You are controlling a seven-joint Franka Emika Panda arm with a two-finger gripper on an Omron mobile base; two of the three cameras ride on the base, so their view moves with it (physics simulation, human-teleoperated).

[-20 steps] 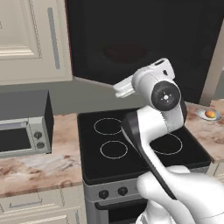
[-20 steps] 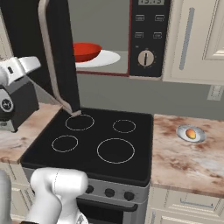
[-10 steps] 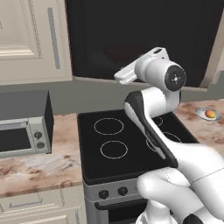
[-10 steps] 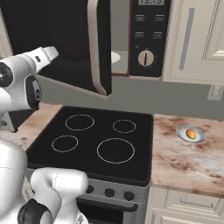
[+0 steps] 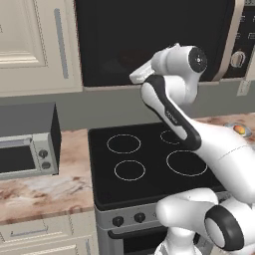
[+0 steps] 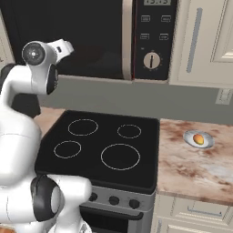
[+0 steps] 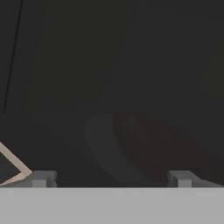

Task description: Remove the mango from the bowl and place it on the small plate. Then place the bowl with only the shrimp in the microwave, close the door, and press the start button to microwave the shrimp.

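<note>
The microwave's [image 6: 150, 27] black door [image 6: 82, 27] stands shut, its beige handle [image 6: 128, 38] next to the control panel with the round dial [image 6: 151, 60]. My gripper [image 5: 140, 75] is up against the door's [image 5: 114, 35] glass, open and holding nothing; its fingertips [image 7: 41, 178] stand wide apart. Through the dark glass the red bowl [image 7: 162, 146] shows faintly on the turntable. The shrimp is hidden. The mango [image 6: 198, 138] lies on the small plate [image 6: 188, 137] on the counter right of the stove; the mango [image 5: 240, 130] also shows by the right edge.
A black four-ring stove [image 5: 149, 164] sits under the microwave. A grey toaster oven [image 5: 25, 142] stands on the left counter. Cream cabinets [image 6: 205, 41] flank the microwave. The marble counter [image 6: 195, 168] runs to the right.
The microwave door has swung from wide open to fully shut, with my arm following it in toward the microwave front.
</note>
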